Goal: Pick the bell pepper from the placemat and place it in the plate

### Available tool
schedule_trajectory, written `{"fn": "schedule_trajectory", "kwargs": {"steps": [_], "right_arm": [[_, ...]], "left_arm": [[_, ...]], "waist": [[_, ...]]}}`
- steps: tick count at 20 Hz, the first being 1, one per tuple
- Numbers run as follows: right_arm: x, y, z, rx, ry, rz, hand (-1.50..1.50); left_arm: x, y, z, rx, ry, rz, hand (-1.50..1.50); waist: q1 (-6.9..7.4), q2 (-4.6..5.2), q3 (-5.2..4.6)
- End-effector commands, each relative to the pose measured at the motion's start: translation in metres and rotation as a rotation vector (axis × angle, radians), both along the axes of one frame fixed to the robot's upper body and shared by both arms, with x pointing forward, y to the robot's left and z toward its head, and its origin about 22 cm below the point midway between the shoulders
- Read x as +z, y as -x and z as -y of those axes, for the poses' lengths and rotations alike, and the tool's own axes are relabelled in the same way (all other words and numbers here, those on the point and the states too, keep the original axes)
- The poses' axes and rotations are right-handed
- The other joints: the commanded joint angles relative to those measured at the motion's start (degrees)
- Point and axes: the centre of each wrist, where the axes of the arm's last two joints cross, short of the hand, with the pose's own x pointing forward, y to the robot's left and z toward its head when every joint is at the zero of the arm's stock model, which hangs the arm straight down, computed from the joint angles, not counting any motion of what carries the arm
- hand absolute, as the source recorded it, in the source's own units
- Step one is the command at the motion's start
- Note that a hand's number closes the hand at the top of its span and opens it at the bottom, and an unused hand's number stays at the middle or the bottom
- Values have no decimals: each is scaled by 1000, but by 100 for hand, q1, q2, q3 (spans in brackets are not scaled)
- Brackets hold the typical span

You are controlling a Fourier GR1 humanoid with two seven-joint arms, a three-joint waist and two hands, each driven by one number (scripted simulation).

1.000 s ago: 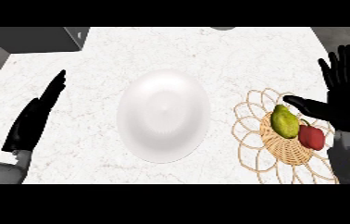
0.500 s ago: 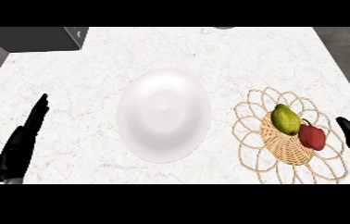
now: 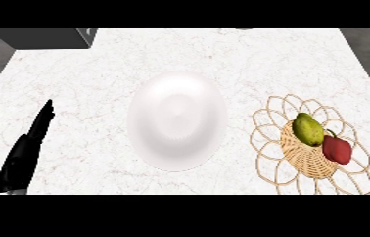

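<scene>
No writing or label shows anywhere you look. Your bell pepper point(image 3: 337, 149) is red and glossy, lying on the woven placemat point(image 3: 289, 155) at 3 o'clock, touching a green fruit point(image 3: 308, 129) at its 10 o'clock. The white plate point(image 3: 177, 120) sits centre. Your left hand point(image 3: 27, 148), at 8 o'clock, is released, fingers straight, well apart from the pepper.

Glossy white plate point(image 3: 177, 121); woven wicker placemat point(image 3: 307, 145); veined marble counter point(image 3: 217, 55).
</scene>
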Motion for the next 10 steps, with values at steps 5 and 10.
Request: {"fn": "schedule_trajectory", "kwargs": {"steps": [5, 10], "right_arm": [[23, 8, 18, 9, 68, -371, -150], [39, -13, 36, 63, 87, -543, -150]], "left_arm": [[0, -1, -2, -21, 9, 16, 0], [-1, 1, 1, -29, 4, 13, 0]], "waist": [[145, 37, 3], [197, 37, 9]]}}
